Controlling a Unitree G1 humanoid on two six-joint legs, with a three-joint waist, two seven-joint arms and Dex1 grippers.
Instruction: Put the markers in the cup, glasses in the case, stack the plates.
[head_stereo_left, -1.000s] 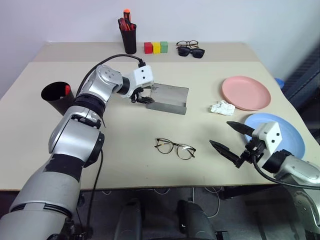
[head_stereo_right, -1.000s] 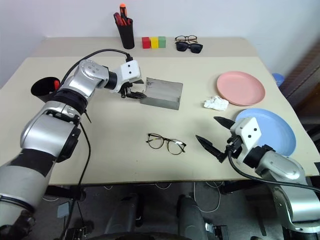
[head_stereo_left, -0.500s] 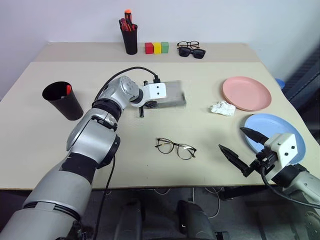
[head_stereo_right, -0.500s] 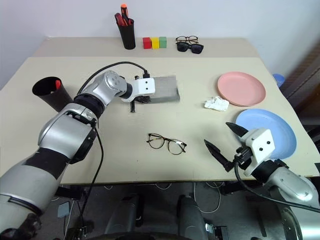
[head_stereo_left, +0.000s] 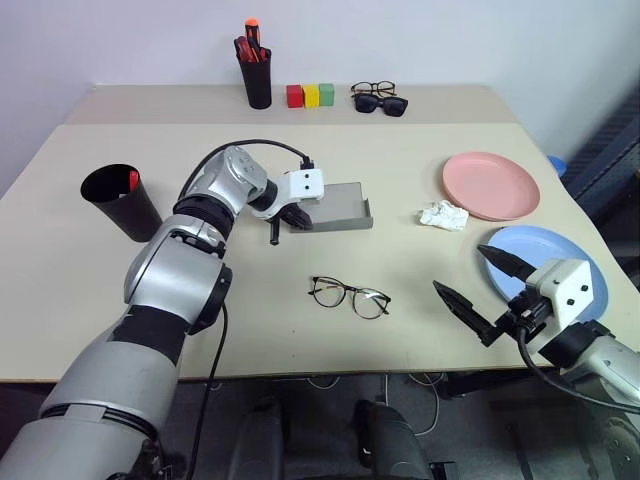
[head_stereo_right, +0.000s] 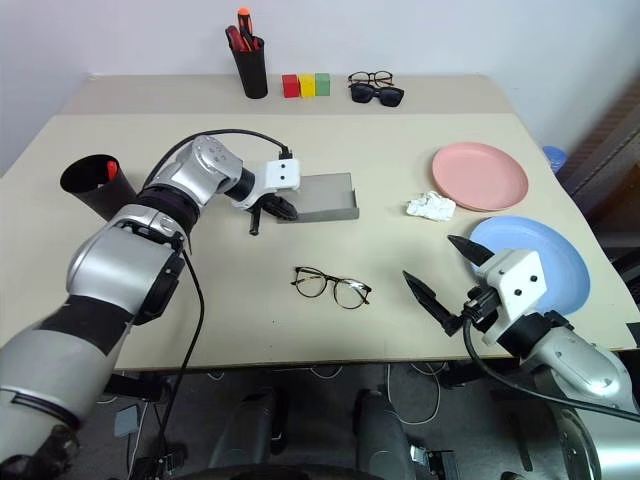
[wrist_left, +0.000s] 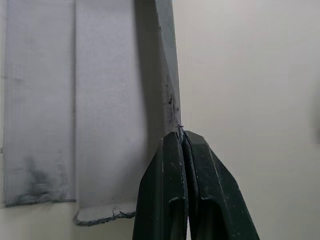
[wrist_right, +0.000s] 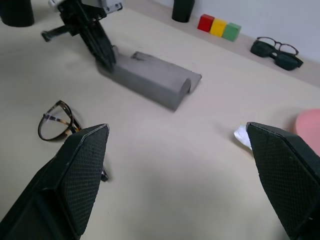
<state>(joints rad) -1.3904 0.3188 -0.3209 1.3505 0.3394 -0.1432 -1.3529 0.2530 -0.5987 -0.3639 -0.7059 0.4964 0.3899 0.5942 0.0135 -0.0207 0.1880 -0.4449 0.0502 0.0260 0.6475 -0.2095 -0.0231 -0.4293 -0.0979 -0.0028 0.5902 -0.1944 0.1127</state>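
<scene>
The grey case (head_stereo_left: 335, 205) lies open at mid table. My left gripper (head_stereo_left: 300, 214) is shut on the left end of its front wall, and the fingertips (wrist_left: 180, 137) meet on that thin wall. The wire-frame glasses (head_stereo_left: 348, 296) lie folded in front of the case, untouched. A red-capped marker (head_stereo_left: 133, 180) stands inside the black cup (head_stereo_left: 122, 203) at the left. The pink plate (head_stereo_left: 492, 185) lies at the right. The blue plate (head_stereo_left: 560, 268) lies nearer me, partly behind my right gripper (head_stereo_left: 460, 268), which hovers open and empty to the right of the glasses.
A crumpled white paper (head_stereo_left: 444, 215) lies between the case and the pink plate. Along the back stand a black holder of red-orange markers (head_stereo_left: 257, 75), three coloured blocks (head_stereo_left: 312, 95), and dark sunglasses with a black-framed pair (head_stereo_left: 380, 98).
My left gripper closed on the left end of the case's front wall and pulled back a little. The case turned and now lies squarer to the table. The right gripper stayed open, hardly moving.
</scene>
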